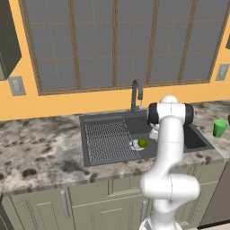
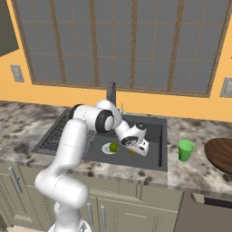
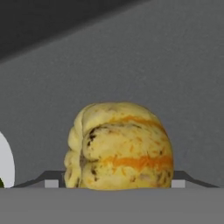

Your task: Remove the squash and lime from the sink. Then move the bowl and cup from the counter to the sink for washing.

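With my end effector (image 2: pixel 134 150) spread around the squash (image 3: pixel 119 146) in the sink (image 2: pixel 154 156), lime (image 2: pixel 113 147) beside, nothing was out yet; cup (image 2: pixel 185 150) and bowl (image 2: pixel 221 154) waited on the surface (image 2: pixel 190 174)

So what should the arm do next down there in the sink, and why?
Probably close the gripper on the squash. In the hand view the squash sits squarely between the two finger tips on the sink floor, so gripping looks right before lifting it out. The lime waits beside it.
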